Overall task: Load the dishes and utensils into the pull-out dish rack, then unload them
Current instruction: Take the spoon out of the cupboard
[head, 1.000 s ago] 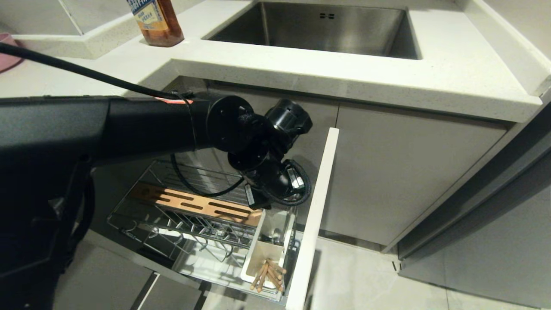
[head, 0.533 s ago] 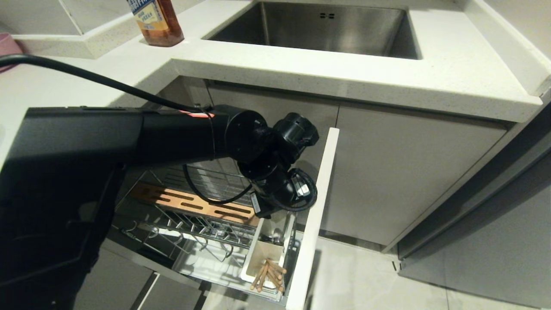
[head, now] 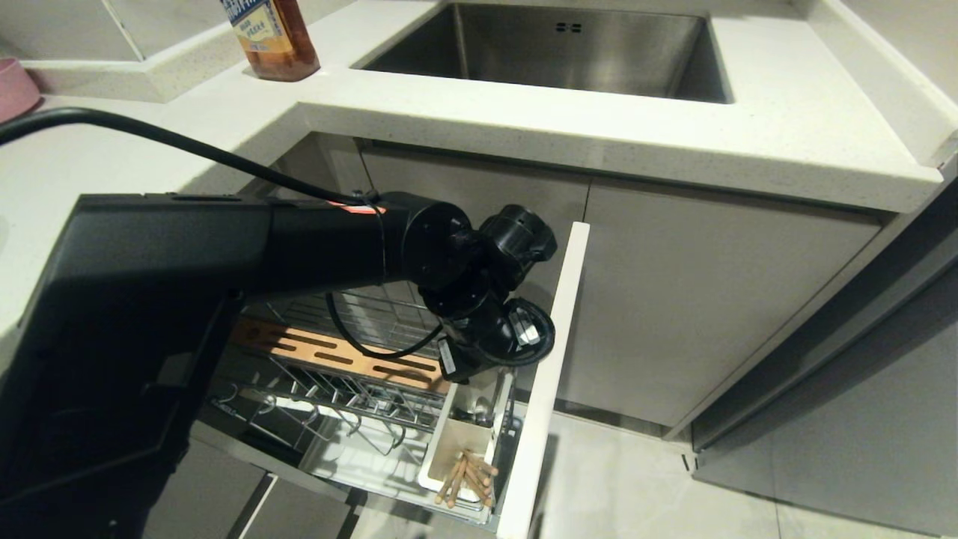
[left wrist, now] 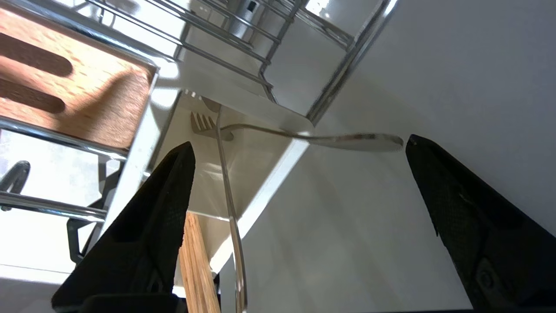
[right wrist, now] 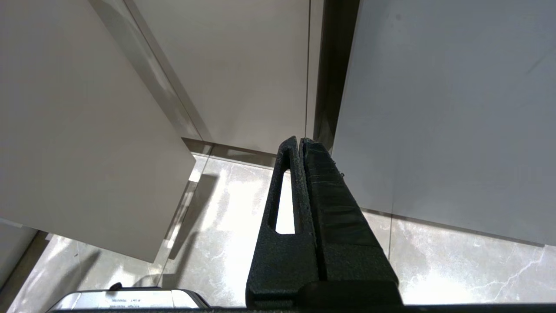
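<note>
The pull-out dish rack (head: 337, 397) stands drawn out under the counter, with its wood strip (head: 337, 355), white utensil holder (head: 458, 438) and pale front (head: 550, 374). Wooden chopsticks (head: 465, 479) lean in the holder's near end. My left arm (head: 479, 329) reaches down over the holder's far end, hiding its own fingers. In the left wrist view the left gripper (left wrist: 299, 142) is open and empty. A metal fork (left wrist: 304, 137) lies across the holder's rim (left wrist: 260, 113), beside a second thin metal handle (left wrist: 230, 208) and a chopstick (left wrist: 195, 265). The dishes are out of view. My right gripper (right wrist: 301, 139) hangs shut over the floor.
A steel sink (head: 554, 45) is set in the white counter (head: 599, 127) above the rack. A brown bottle (head: 269, 37) stands at the back left, with a pink object (head: 15, 86) at the left edge. Grey cabinet doors (head: 711, 299) and tiled floor (head: 636, 486) lie to the right.
My left arm has moved lower and to the right in the head view, closer over the utensil holder. The rack and chopsticks have not moved.
</note>
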Available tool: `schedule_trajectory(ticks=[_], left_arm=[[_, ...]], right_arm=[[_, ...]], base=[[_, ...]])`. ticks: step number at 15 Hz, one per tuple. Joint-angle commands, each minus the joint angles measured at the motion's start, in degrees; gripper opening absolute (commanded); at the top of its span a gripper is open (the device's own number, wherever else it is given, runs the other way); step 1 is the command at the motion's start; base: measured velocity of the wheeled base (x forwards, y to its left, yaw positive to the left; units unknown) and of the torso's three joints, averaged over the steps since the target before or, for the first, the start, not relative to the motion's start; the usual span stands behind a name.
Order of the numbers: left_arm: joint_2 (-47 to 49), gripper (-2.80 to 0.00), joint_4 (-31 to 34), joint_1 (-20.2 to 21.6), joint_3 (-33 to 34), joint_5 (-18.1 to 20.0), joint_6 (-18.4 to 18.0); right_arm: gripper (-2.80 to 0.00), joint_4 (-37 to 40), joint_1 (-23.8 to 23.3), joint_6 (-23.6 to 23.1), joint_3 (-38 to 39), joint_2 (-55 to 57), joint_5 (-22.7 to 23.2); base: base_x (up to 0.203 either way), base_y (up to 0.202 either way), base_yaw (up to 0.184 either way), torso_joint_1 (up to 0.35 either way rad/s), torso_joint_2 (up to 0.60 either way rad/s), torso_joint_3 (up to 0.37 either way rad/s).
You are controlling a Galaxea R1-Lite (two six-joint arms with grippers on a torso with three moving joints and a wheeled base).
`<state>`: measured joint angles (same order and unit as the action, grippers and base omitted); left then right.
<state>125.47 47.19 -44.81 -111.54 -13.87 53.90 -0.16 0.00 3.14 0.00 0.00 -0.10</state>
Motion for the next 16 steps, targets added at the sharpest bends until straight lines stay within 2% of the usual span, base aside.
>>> schedule_trajectory(ticks=[1, 2, 16], left_arm=[[0.2, 0.00, 0.3, 0.0, 0.0, -0.2, 0.3], [0.3, -2.80, 0.3, 0.0, 0.0, -0.3, 0.3], [-0.1, -2.80, 0.6, -0.2, 0.0, -0.9, 0.0]], right_arm=[[-2.80, 0.0, 0.0, 0.0, 0.0, 0.0, 0.0], [-2.80, 0.0, 0.0, 0.0, 0.0, 0.0, 0.0], [-2.80, 0.0, 0.0, 0.0, 0.0, 0.0, 0.0]], base=[[0.000, 0.000, 0.000, 0.000, 0.00, 0.000], [0.000, 0.000, 0.000, 0.000, 0.00, 0.000], [0.000, 0.000, 0.000, 0.000, 0.00, 0.000]])
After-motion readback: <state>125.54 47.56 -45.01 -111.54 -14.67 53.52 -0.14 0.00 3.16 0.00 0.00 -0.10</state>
